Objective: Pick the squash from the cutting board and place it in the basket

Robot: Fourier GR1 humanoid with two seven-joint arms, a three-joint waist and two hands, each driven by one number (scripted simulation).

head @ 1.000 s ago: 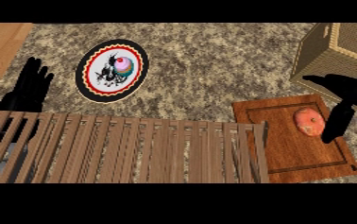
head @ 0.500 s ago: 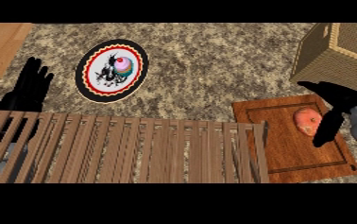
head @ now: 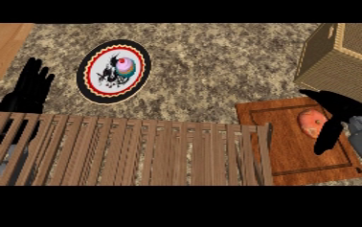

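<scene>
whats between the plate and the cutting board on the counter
In the head view, only bare speckled counter lies between the plate and the cutting board; the slatted wooden rack sits below that stretch.

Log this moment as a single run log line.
step: grasp | right robot hand open around squash on cutting board | left robot hand resting open | basket without squash

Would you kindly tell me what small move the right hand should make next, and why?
Probably curl the fingers round the orange-pink squash: the black right hand sits beside it, fingers straight, and it lies unlifted on the brown wooden cutting board.
</scene>
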